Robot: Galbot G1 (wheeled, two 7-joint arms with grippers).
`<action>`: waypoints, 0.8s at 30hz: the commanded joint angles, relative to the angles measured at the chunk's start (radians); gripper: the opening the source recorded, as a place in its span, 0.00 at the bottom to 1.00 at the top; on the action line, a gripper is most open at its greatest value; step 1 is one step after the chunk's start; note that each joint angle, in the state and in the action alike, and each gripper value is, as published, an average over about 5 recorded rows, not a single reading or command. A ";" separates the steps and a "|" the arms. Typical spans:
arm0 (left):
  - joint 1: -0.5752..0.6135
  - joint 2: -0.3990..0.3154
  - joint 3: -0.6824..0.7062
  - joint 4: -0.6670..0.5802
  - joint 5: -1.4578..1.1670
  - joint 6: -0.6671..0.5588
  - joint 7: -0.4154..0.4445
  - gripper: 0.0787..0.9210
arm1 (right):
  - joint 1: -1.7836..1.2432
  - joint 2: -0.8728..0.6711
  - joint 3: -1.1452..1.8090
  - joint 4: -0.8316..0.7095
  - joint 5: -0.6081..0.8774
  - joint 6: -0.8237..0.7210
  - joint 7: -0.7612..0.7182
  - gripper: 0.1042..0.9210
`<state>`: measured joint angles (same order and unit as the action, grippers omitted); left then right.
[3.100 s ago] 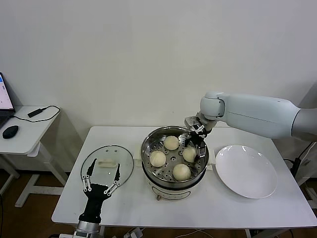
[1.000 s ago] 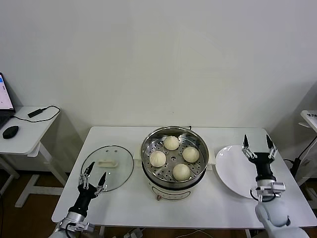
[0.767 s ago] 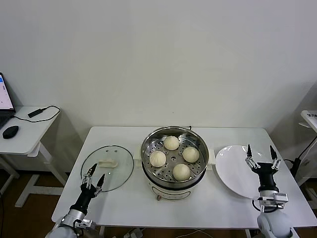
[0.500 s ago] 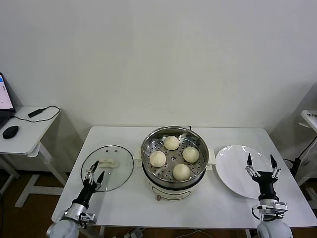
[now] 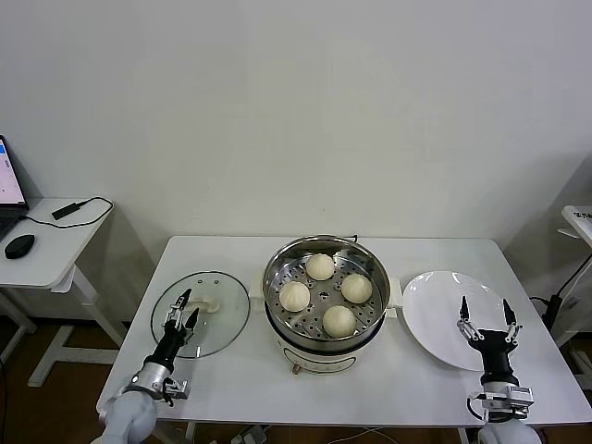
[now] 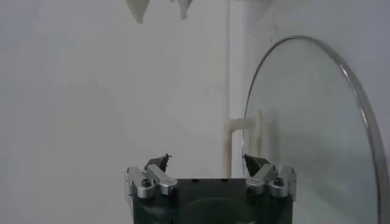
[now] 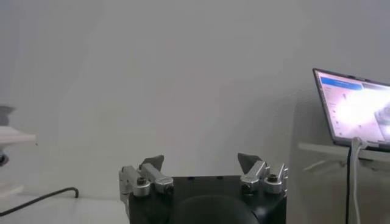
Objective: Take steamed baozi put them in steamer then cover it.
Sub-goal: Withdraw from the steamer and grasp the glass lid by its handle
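Four steamed baozi [image 5: 320, 266] are seen inside the uncovered steamer [image 5: 277, 301] at mid-bench [image 5: 370, 388]. The left pincer [image 5: 180, 310], fingers apart, is held over the glass lid [image 5: 217, 291]. The right pincer [image 5: 485, 314], also spread, is held over the white plate [image 5: 439, 305].

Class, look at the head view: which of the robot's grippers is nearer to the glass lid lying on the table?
Left. The left gripper is over the glass lid, by its handle; the right gripper is across the steamer, by the white plate.
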<state>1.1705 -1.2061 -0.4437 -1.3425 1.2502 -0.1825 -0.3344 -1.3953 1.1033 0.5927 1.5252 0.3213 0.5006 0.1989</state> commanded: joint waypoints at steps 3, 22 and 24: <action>-0.056 -0.011 0.026 0.048 0.018 0.015 -0.002 0.88 | -0.007 0.009 0.004 -0.003 -0.014 -0.001 -0.001 0.88; -0.135 -0.029 0.046 0.134 0.021 0.026 -0.015 0.88 | -0.006 0.014 0.006 0.009 -0.027 -0.019 -0.001 0.88; -0.143 -0.032 0.046 0.143 0.022 0.027 -0.017 0.88 | -0.006 0.015 0.006 0.009 -0.028 -0.019 -0.001 0.88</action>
<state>1.0648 -1.2337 -0.4015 -1.2491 1.2688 -0.1589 -0.3464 -1.3999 1.1167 0.5973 1.5305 0.2954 0.4847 0.1980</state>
